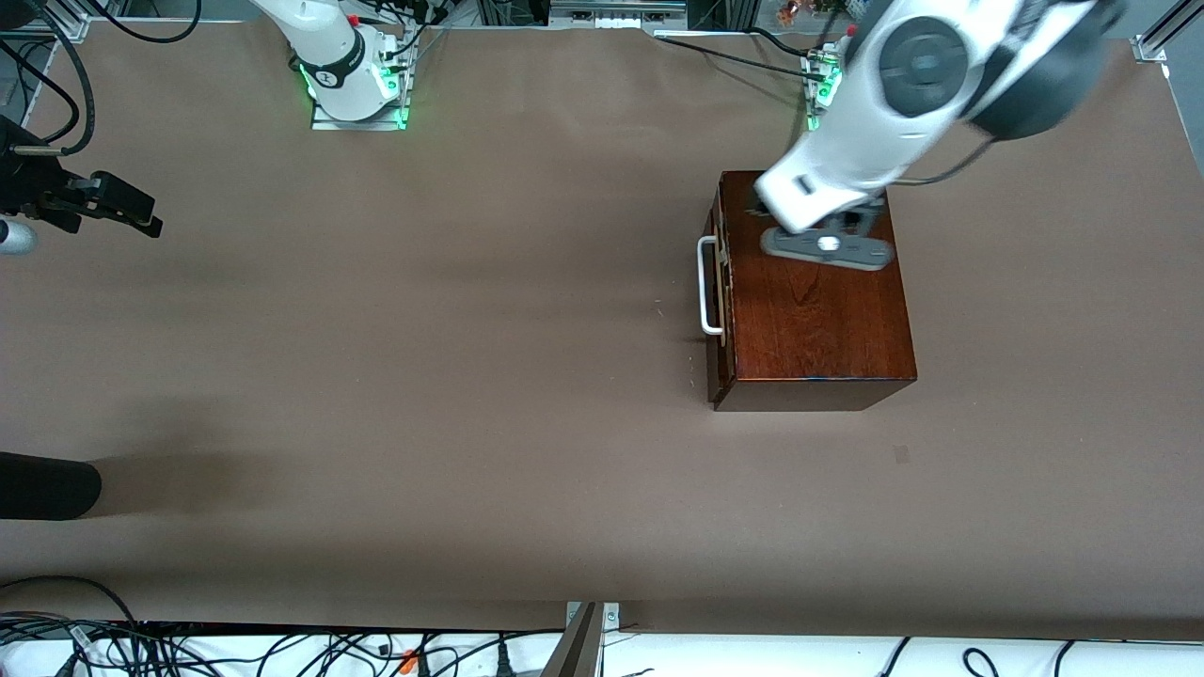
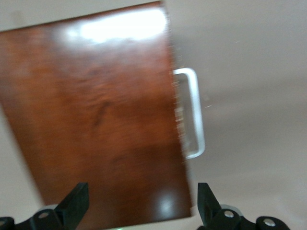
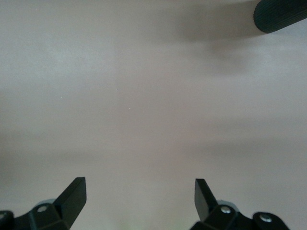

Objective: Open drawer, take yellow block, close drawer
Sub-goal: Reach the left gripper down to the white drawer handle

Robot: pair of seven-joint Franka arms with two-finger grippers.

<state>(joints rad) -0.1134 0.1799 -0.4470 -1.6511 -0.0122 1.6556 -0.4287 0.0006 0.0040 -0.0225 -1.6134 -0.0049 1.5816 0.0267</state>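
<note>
Box [image 1: 814,301]: dark reddish-brown wood, sitting on the table [image 1: 423,376] toward the left arm's end, nearer the robots' edge than the camera's edge. No brand, label or writing is showing on it.

Drawer [image 1: 720,282]: sitting shut or all but shut in the box, its front facing the right arm's end of the table. Only a thin strip of the front is showing.

Handle [image 1: 706,286]: white U-shaped bar, standing out from the drawer front.

Yellow block: not showing in any view.

Left gripper [image 1: 828,246]: hanging over the box top, at the part toward the robots' edge. The left wrist view is showing its jaws spread wide, with nothing between them, and the box top and handle below.

Right gripper [image 1: 113,202]: waiting at the right arm's end of the table, over bare table. The right wrist view is showing its jaws spread wide and holding nothing.

Black rod [image 1: 47,486]: a dark rounded end reaching in over the table's right-arm end, nearer the camera's edge; also showing in the right wrist view.

Cables [image 1: 235,649]: lying along the camera's edge.
</note>
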